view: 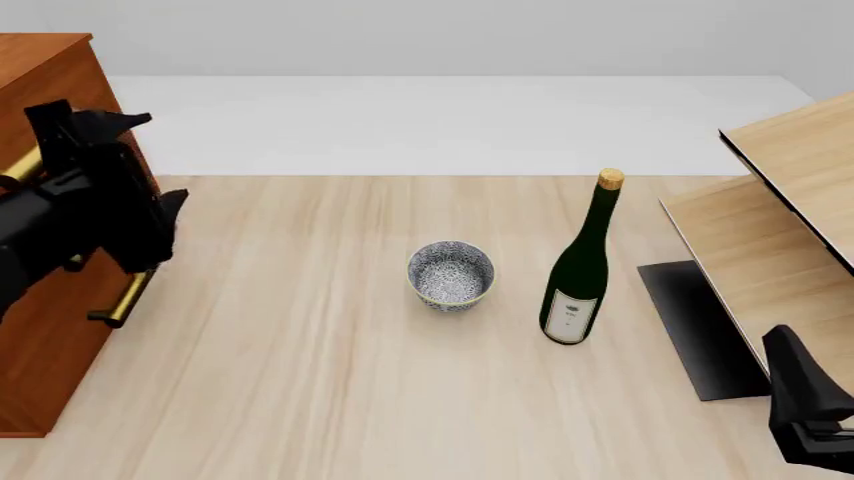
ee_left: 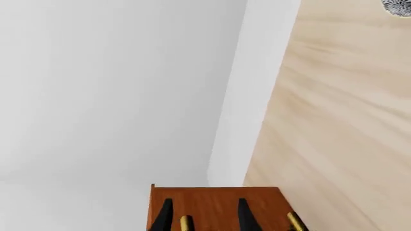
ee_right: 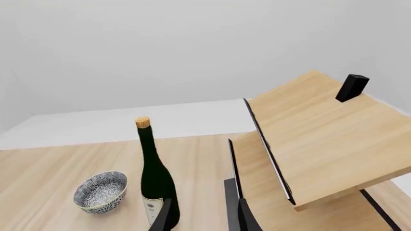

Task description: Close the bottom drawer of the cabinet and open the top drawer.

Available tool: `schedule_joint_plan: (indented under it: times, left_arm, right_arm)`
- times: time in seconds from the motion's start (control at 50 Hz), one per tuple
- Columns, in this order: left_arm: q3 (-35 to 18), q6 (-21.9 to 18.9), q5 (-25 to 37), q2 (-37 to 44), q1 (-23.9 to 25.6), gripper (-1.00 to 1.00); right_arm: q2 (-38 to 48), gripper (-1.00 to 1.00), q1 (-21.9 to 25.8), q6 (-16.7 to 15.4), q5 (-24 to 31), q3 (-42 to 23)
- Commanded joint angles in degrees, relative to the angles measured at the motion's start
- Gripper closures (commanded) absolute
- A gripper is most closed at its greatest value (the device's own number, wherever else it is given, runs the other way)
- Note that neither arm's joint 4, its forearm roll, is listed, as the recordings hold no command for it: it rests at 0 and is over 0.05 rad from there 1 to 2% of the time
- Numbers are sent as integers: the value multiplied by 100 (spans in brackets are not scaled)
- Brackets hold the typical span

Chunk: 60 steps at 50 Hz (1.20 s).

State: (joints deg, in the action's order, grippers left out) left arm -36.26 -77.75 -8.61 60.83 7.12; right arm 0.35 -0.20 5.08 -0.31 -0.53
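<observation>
The cabinet point(view: 54, 340) stands at the table's left edge, its drawer fronts facing right. My left arm covers its upper face. The left gripper point(view: 47, 145) is at the top drawer point(ee_left: 215, 202), by its brass handle point(view: 19, 166). In the left wrist view the left gripper point(ee_left: 204, 219) is open, with one brass piece point(ee_left: 186, 223) between its fingers and another point(ee_left: 295, 221) outside them. Lower down, a brass handle point(view: 124, 298) shows on the bottom drawer point(view: 67, 370); no drawer box sticks out there. The right gripper point(view: 790, 365) hovers open at the near right, holding nothing point(ee_right: 204, 217).
A patterned bowl point(view: 451, 273) sits mid-table, with a green wine bottle point(view: 579, 270) upright just to its right. A pale slanted wooden panel structure point(view: 787, 200) on a black base point(view: 694, 330) fills the right side, close to the right gripper.
</observation>
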Motion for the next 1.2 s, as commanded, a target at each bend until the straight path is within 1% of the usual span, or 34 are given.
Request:
schedule_joint_plan:
  times: [0.02,0.1,0.16,0.2,0.24,0.38,0.84,0.92,0.96,1.0,1.2]
  left_arm:
    - [44,-413,-528,127,-191,-100]
    - [-14,-424,-572,156,-192,-100]
    - [14,-483,-627,148,-220,-100]
    - [98,-592,-754,120,-261,-100]
    - [59,-553,-672,77,-300,-100]
    - [107,-688,-818,64,-427,-100]
    - [412,-670,-1003,217,-737,-100]
    - [467,-714,-1099,258,-865,-100]
    - [434,-661,-1067,238,-918,-100]
    - [492,-730,-1125,244,-978,-100]
    - [499,-776,-1182,218,-1243,-100]
  right_arm:
    - [1,-100,0,3,1,0]
    - [8,-100,-4,2,-6,0]
    - [15,-100,-5,3,-13,1]
    - [17,-100,-2,2,-15,1]
    - [17,-100,-1,1,-15,1]
    - [-7,-100,-2,4,8,2]
    - [-12,-100,-7,3,8,5]
    - [-13,-100,-7,4,7,5]
    - [-13,-100,-3,3,7,5]
    - [-10,-100,-4,-6,2,10]
    - [-7,-100,-3,-16,-4,9]
